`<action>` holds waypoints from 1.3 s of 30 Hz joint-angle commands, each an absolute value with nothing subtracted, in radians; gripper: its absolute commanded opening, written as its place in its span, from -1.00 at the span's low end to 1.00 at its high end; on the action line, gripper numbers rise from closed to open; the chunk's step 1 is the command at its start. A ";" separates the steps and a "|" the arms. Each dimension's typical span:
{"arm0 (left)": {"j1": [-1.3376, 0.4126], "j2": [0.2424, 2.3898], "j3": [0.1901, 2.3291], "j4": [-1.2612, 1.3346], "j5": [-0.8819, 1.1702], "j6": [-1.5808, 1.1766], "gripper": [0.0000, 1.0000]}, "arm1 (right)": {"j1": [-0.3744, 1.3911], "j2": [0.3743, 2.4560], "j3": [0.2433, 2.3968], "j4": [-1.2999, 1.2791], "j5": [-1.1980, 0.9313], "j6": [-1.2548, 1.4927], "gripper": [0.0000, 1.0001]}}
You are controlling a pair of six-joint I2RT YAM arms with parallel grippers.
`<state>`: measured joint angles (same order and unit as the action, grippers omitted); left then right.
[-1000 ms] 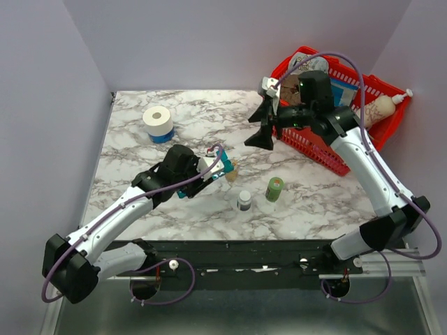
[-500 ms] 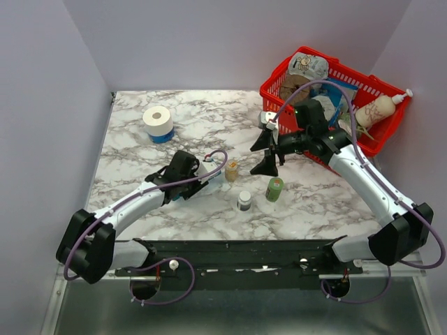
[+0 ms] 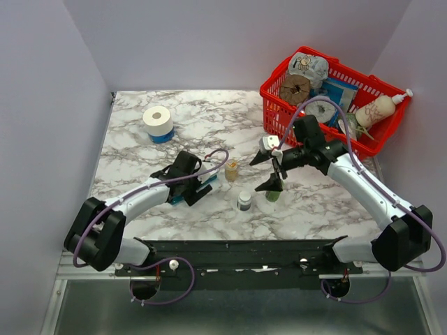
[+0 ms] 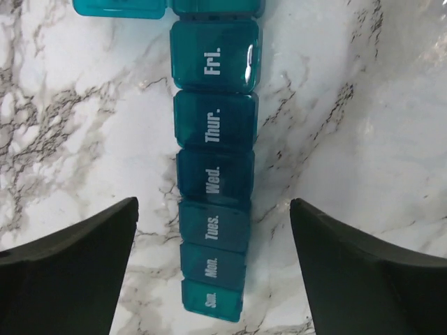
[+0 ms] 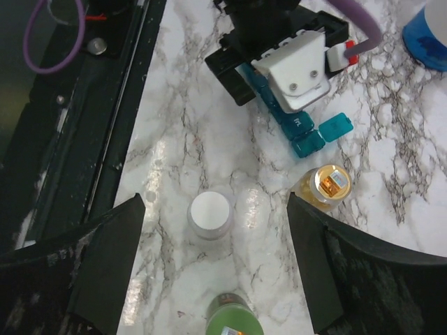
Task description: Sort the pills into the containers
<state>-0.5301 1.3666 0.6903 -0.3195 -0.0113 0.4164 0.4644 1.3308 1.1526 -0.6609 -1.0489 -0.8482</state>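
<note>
Teal plastic marks the containers (image 4: 213, 174), a long strip of day-labelled compartments that lies flat on the marble table (image 3: 209, 118). In the left wrist view it runs from 12 o'clock down to 6 o'clock, reading Fri, Thur, Wed, Tues, Mon and Sun, with their lids shut. At the 12 o'clock end a lid flap sticks out toward 9 o'clock. The left gripper (image 4: 213, 279) hangs over the Sun end, its jaws spread wide to either side of the strip and holding nothing. The pills (image 3: 231, 169) sit in a small clear bottle with a tan top. It stands upright on the marble at 3 o'clock from the left gripper, just beside the open flap and apart from both tools. The right gripper (image 3: 267, 172) is at 3 o'clock from that bottle. Its jaws are also far apart and empty above the table. In its wrist view a small white bottle (image 5: 210, 213) stands between its fingers and the green bottle (image 5: 234, 317) is at 6 o'clock. The pill bottle is at 2 o'clock there. From the top view, a red wire basket (image 3: 282, 68) full of items is at 1 o'clock on the table. A white tape roll (image 3: 158, 122) is at 10 o'clock.
</note>
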 commanded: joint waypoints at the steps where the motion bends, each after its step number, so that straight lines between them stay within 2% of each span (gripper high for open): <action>1: -0.525 1.264 0.696 -0.285 -0.040 0.374 0.97 | 0.474 1.322 1.143 -0.830 -1.135 -1.179 0.92; 6: -0.494 1.102 0.672 -0.258 -0.049 0.296 0.97 | 0.523 1.341 1.160 -0.891 -1.056 -1.261 1.00; 10: -0.459 0.842 0.641 -0.206 -0.101 0.178 0.97 | 0.604 1.374 1.181 -0.885 -0.959 -1.224 1.00; 16: -0.443 0.536 0.502 -0.106 -0.113 0.173 0.97 | 0.696 1.433 1.195 -0.816 -0.769 -1.132 0.99; 21: -0.443 0.486 0.466 -0.117 -0.198 0.170 0.97 | 0.698 1.514 1.302 -0.687 -0.608 -0.918 0.93; 26: -0.442 0.480 0.457 -0.078 -0.216 0.175 0.97 | 0.698 1.687 1.481 -0.673 -0.488 -0.735 0.85; 32: -0.443 0.443 0.451 -0.075 -0.267 0.187 0.97 | 0.698 1.874 1.675 -0.767 -0.440 -0.664 0.72; 39: -0.443 0.413 0.440 -0.061 -0.331 0.187 0.97 | 0.698 1.943 1.717 -0.784 -0.403 -0.629 0.70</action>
<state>-0.4461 0.4244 0.4503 -0.0963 -0.2737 0.1898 0.6983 1.9137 1.6810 -0.7361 -0.4530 -0.6750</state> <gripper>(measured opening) 0.987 0.851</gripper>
